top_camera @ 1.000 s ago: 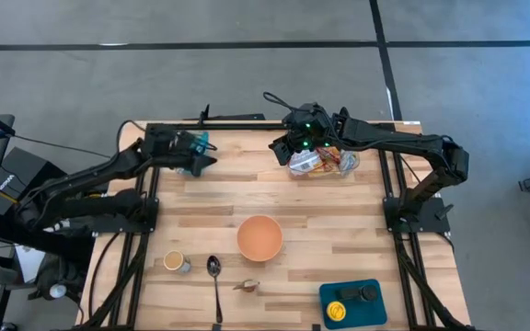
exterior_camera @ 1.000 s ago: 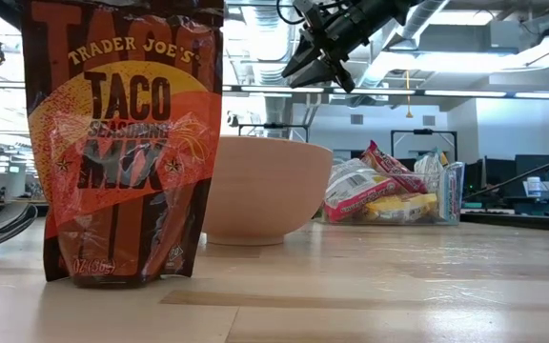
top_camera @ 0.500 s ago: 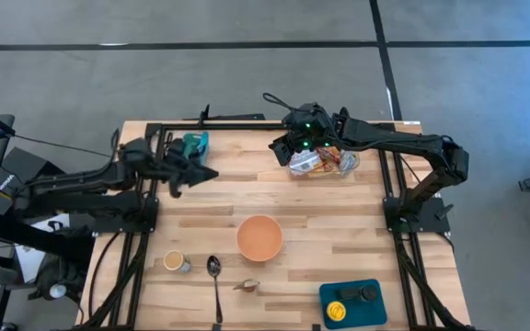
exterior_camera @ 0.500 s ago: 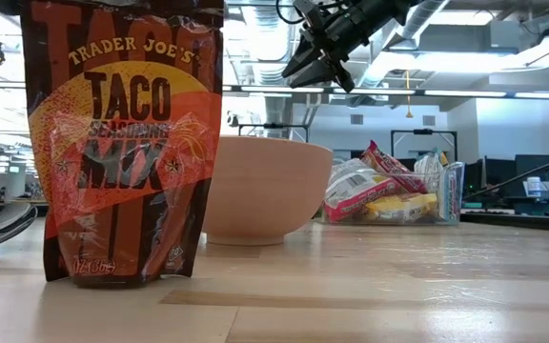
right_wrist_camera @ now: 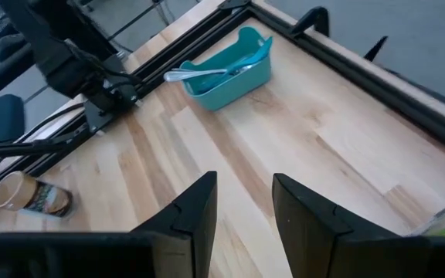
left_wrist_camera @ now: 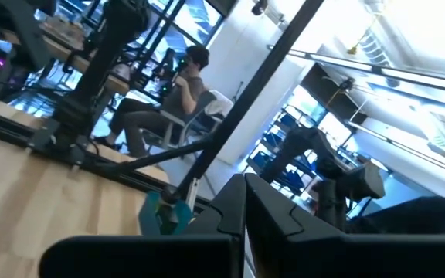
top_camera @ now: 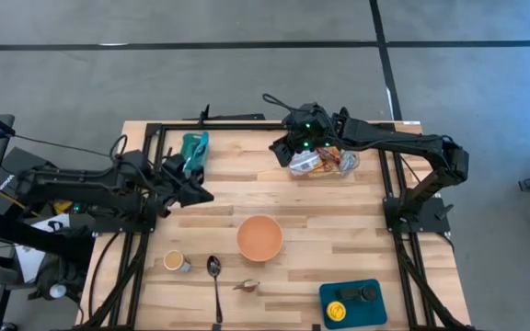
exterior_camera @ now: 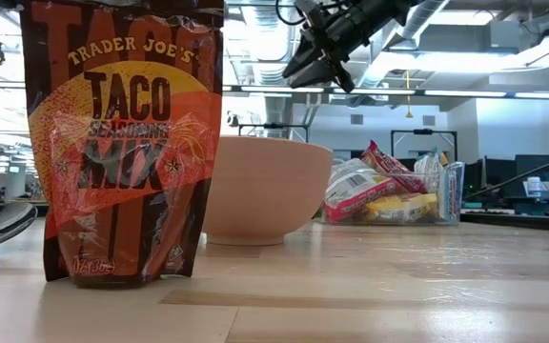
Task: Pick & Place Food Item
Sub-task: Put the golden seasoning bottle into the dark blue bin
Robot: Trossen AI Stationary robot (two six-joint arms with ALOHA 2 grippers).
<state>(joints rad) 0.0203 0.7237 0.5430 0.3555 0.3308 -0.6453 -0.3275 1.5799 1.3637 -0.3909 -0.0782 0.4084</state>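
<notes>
The wooden table [top_camera: 339, 207] carries all items, and I reference positions to its centre as a clock face in the high view. My right arm reaches in from 3 o'clock toward 1 o'clock, and my right gripper [top_camera: 290, 150] hangs above the clear container [top_camera: 325, 162] of food packets [exterior_camera: 375, 186], not touching them; the right wrist view shows its two dark fingers [right_wrist_camera: 194, 212] set a narrow gap apart with nothing between them. My left arm lies along the 9 o'clock edge, and my left gripper [top_camera: 198, 190] points toward the centre with its fingers fully closed and empty. The peach bowl [top_camera: 259, 236] sits at 6 o'clock, just below centre, and appears empty. The taco seasoning packet [exterior_camera: 122, 143] stands upright close to the low camera, in front of the bowl in that view. The teal tray [top_camera: 351, 304] at 5 o'clock holds a yellow object and a dark object that I cannot identify. The teal bin [right_wrist_camera: 229, 68] at 11 o'clock contains cutlery. A lidded jar [top_camera: 175, 262] stands at 7 o'clock, with a spoon [top_camera: 215, 285] lying just beside it toward 6 o'clock. A small brown item [top_camera: 247, 286] lies between the spoon and the teal tray; its identity cannot be determined. A seated person [left_wrist_camera: 178, 93] is visible beyond the table in the left wrist view.
</notes>
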